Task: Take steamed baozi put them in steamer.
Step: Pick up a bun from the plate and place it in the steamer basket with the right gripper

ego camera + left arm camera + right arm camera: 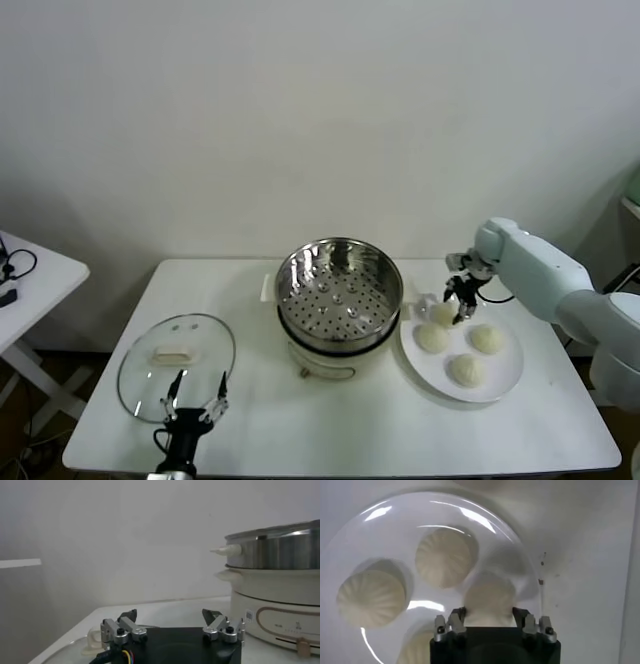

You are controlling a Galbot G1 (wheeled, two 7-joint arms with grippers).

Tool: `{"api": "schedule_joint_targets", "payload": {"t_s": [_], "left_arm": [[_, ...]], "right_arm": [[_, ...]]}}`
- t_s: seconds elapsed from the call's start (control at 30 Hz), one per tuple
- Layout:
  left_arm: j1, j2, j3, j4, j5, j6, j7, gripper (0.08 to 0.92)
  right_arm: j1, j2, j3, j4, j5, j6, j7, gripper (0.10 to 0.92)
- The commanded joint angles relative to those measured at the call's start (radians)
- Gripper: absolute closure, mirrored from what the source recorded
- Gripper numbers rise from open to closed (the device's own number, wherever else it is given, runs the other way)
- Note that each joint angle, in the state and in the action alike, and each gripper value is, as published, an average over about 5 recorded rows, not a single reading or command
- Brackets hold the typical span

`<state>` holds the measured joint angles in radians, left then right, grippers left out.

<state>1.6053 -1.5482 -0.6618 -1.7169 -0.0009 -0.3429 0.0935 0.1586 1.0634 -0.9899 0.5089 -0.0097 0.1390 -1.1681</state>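
Observation:
The steel steamer (338, 285) sits on its cream pot base at the table's middle, with nothing in it; it also shows in the left wrist view (280, 550). Four cream baozi are at the white plate (507, 378) to its right. My right gripper (459, 303) is over the plate's far left part, its jaws closing on one baozi (440, 313). In the right wrist view this baozi (489, 602) fills the gap between the fingers of the right gripper (489, 614). Three others (443, 556) lie on the plate (395, 520). My left gripper (196, 405) is open and empty at the front left.
A round glass lid (176, 362) with a white handle lies on the table left of the steamer, partly under my left gripper (170, 617). A second white table (30, 280) stands at far left. A white wall is behind.

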Motion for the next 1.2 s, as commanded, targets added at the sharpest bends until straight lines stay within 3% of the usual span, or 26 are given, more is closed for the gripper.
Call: {"api": "schedule_joint_targets", "payload": {"t_s": [0.03,0.4,0.8,1.03,1.2], "left_arm": [[0.002,0.0,-0.001,-0.001,0.002,-0.001,-0.001,0.177],[0.011,-0.004,-0.001,-0.014,0.012,-0.002,-0.002,0.177],[0.017,-0.007,0.006,-0.021,0.029,-0.004,-0.003,0.177],[0.016,-0.007,0.005,-0.014,0.028,-0.009,-0.004,0.177],[0.014,-0.01,0.001,-0.014,0.027,-0.01,-0.005,0.177]], "right_arm": [[0.046,-0.036,-0.055,0.06,0.04,0.004,-0.007,0.414],[0.44,-0.171,-0.367,0.403,0.273,0.026,-0.043,0.423],[0.735,-0.105,-0.416,0.701,0.389,0.099,0.003,0.423],[0.699,-0.019,-0.42,0.832,0.21,0.238,0.136,0.427],[0.581,0.044,-0.408,0.759,-0.037,0.425,0.269,0.431]]}}
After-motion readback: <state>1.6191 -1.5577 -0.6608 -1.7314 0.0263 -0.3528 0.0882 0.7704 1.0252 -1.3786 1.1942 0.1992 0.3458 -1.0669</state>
